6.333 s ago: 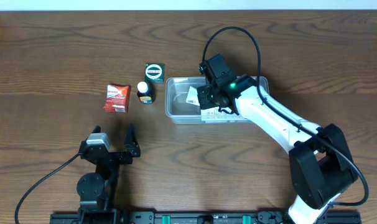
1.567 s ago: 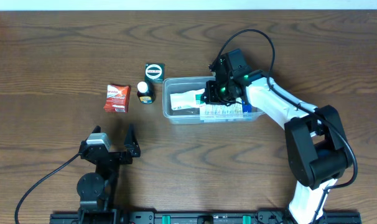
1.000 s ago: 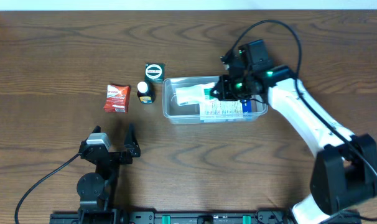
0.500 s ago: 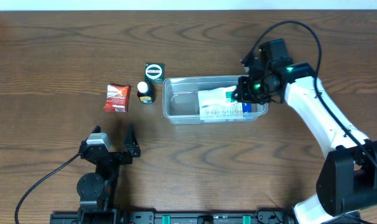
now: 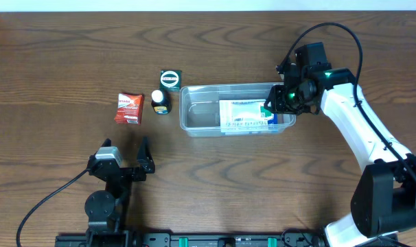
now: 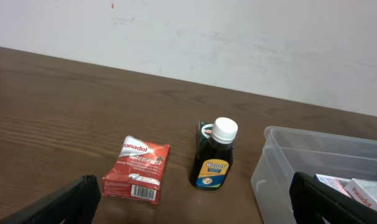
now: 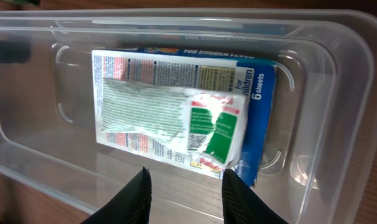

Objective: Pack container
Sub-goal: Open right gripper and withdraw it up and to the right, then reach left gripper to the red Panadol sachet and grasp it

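Broadly, the brown wooden table (image 5: 57, 55) lies open toward 12 o'clock and along its 9 o'clock side. The right arm reaches in from 4 o'clock. Its gripper (image 5: 280, 103) hangs over the 3 o'clock end of the container (image 5: 198, 113), fingers spread apart and nothing between them. The wrist view shows both fingertips (image 7: 139, 193) above the near wall, clear of the contents.

The container sits a little right of the table's middle, long side running 9 to 3 o'clock. Its 9 o'clock half is bare plastic, and its rim (image 7: 338, 93) is unobstructed.

The left gripper (image 5: 125, 154) rests near 7 o'clock of the table, well apart from everything, jaws wide and empty.

A blue-and-white carton (image 7: 176, 87) lies flat in the container's 3 o'clock half. "6 sheets" and "children" can be read on its blue edge, and its white face carries fine print too small to make out. A small white-and-green pack (image 7: 216, 134) lies on top of it, printed with a square code.

Outside the container, a red box (image 6: 137, 176) reads "Panadol ActiFast" and lies flat at its 9 o'clock. A dark bottle (image 6: 215, 155) with a white cap and a yellow "WOODS'" label stands upright between the two, just beside the container wall. A dark green box (image 5: 170, 79) with a round white emblem stands at the bottle's 12 o'clock.
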`<state>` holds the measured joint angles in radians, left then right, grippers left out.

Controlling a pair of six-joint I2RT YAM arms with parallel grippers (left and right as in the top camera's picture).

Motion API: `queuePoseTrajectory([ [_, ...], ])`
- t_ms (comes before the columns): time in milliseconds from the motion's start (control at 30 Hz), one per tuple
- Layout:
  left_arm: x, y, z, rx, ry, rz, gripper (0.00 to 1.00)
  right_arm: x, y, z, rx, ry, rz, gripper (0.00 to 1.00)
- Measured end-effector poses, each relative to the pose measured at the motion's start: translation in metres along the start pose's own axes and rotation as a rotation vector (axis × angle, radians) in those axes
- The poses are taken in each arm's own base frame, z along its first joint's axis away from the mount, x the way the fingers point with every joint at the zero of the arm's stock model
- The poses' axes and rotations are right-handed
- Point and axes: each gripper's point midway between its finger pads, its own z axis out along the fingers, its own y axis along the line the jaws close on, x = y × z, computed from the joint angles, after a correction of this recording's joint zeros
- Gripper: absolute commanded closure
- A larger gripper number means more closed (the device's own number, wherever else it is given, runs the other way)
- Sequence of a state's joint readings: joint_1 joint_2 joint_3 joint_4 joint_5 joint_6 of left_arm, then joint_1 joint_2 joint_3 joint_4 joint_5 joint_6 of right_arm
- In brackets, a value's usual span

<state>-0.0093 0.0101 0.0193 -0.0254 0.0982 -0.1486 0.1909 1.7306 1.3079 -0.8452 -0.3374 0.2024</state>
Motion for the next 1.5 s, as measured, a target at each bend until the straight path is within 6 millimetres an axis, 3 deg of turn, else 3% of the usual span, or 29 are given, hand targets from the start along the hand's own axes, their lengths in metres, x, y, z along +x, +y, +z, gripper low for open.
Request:
queuePoseTrajectory([
  [200, 0.0, 0.0, 0.0, 0.0, 0.0, 0.0, 0.02, 0.0, 0.001, 0.0, -0.008, 0.001, -0.028, 0.77],
  [400, 0.0, 0.0, 0.0, 0.0, 0.0, 0.0, 0.02, 0.003, 0.015, -0.002, -0.085, 0.009, -0.097, 0.7],
  [533, 0.0, 0.0, 0.0, 0.0, 0.0, 0.0, 0.02, 0.001, 0.028, -0.018, -0.127, -0.028, -0.169, 0.51],
  [667, 0.0, 0.0, 0.0, 0.0, 0.0, 0.0, 0.02, -0.007, 0.042, -0.053, -0.144, -0.126, -0.249, 0.07],
  [700, 0.0, 0.0, 0.0, 0.0, 0.0, 0.0, 0.02, -0.009, 0.044, -0.062, -0.143, -0.154, -0.265, 0.01],
  [800, 0.0, 0.0, 0.0, 0.0, 0.0, 0.0, 0.02, -0.019, 0.042, -0.095, -0.128, -0.256, -0.279, 0.01],
  [900, 0.0, 0.0, 0.0, 0.0, 0.0, 0.0, 0.02, -0.029, 0.019, -0.13, -0.079, -0.359, -0.226, 0.01],
  [1033, 0.0, 0.0, 0.0, 0.0, 0.0, 0.0, 0.02, -0.037, -0.038, -0.164, 0.042, -0.452, -0.092, 0.01],
  [1200, 0.0, 0.0, 0.0, 0.0, 0.0, 0.0, 0.02, -0.031, -0.095, -0.178, 0.161, -0.46, 0.055, 0.01],
  [1333, 0.0, 0.0, 0.0, 0.0, 0.0, 0.0, 0.02, -0.027, -0.115, -0.185, 0.201, -0.464, 0.106, 0.01],
  [1500, 0.0, 0.0, 0.0, 0.002, 0.0, -0.007, 0.02, -0.026, -0.119, -0.186, 0.212, -0.467, 0.117, 0.01],
])
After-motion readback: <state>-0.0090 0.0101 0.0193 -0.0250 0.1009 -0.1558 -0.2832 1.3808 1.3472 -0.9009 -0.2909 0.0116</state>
